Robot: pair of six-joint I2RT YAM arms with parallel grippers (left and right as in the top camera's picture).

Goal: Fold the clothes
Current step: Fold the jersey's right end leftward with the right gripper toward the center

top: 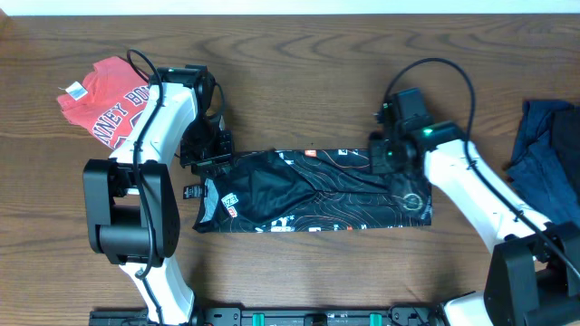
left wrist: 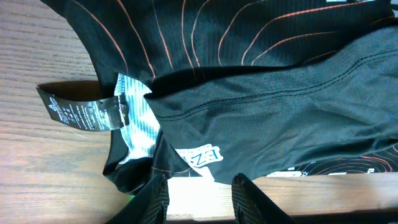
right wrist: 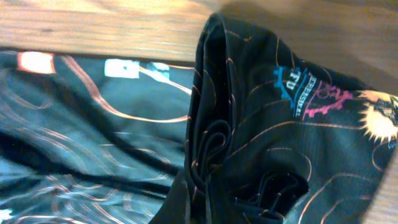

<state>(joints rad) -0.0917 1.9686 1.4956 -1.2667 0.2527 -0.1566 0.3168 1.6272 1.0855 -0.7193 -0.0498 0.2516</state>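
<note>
Black T-shirt, middle of desk, long axis left to right: left pincer partly spread, empty, at its tagged left end; right pincer pinching a bunched fold at its right end.

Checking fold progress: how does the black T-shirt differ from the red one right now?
The black T-shirt lies mid-table, folded into a long band; the red T-shirt sits crumpled at the far-left corner. Black bears orange contour lines; red bears white lettering. Both rest on the table.
</note>
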